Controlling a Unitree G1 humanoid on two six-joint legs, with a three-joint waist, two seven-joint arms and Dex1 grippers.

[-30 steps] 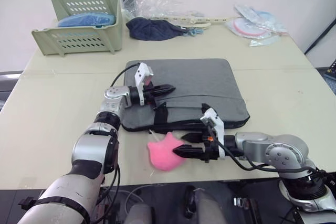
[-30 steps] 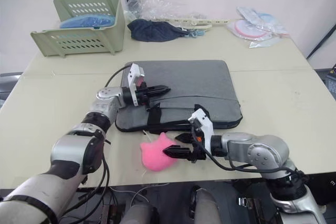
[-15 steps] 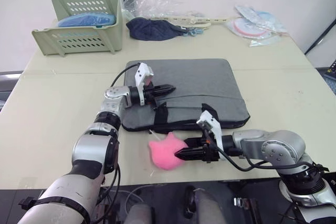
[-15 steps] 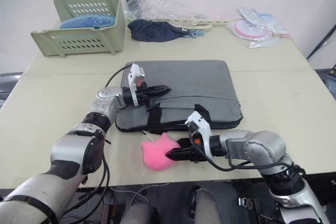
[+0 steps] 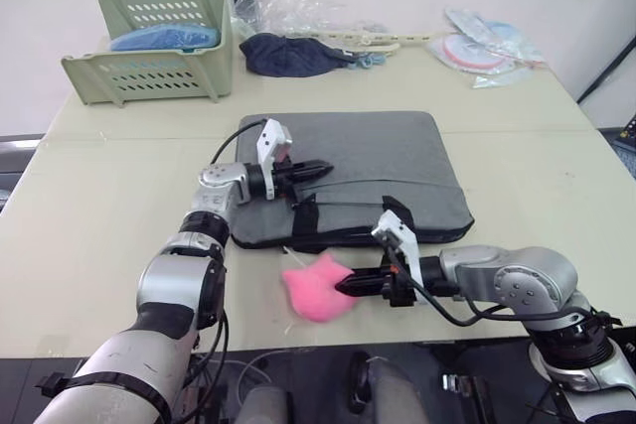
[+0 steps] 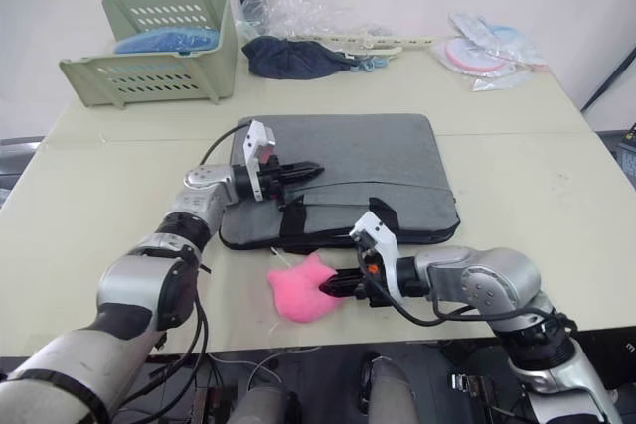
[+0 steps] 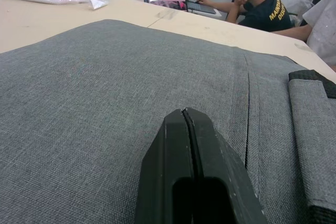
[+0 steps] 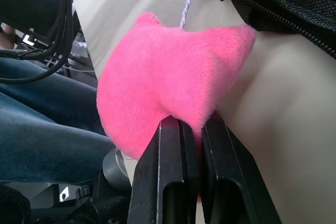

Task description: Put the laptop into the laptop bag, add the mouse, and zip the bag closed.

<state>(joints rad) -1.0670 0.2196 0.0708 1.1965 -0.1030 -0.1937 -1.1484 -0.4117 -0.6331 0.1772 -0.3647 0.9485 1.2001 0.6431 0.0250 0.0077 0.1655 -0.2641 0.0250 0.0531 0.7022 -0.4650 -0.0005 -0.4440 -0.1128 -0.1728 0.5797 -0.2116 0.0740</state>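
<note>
Two grippers work at the near half of the table (image 5: 89, 196). Farthest left of what matters, the left gripper (image 5: 320, 168) lies flat on top of the laptop bag (image 5: 378, 161), fingers pressed together and empty, pointing along the bag's long axis toward its right end; the left wrist view shows their tips resting on the grey fabric. The bag itself lies in the middle of the tabletop, long side parallel to the near edge, black handles (image 5: 303, 213) and zip edge facing that edge. No laptop or mouse can be made out, so whether both are already inside I cannot tell.

Next, just off the bag's near edge, sits the pink charm (image 5: 316, 291), tied to the zip by a thin cord. The right gripper (image 5: 348, 285) comes at it from the right, pointing left along the near edge, its fingers pinched on the plush; the right wrist view shows pink fluff squeezed between them. The right arm is therefore the one placed for zipping, which I judge means dragging the charm along the bag's near edge.

Against a second ago, the right fingers, then spread either side of the charm, have shut on it; the left gripper has stayed put.
</note>
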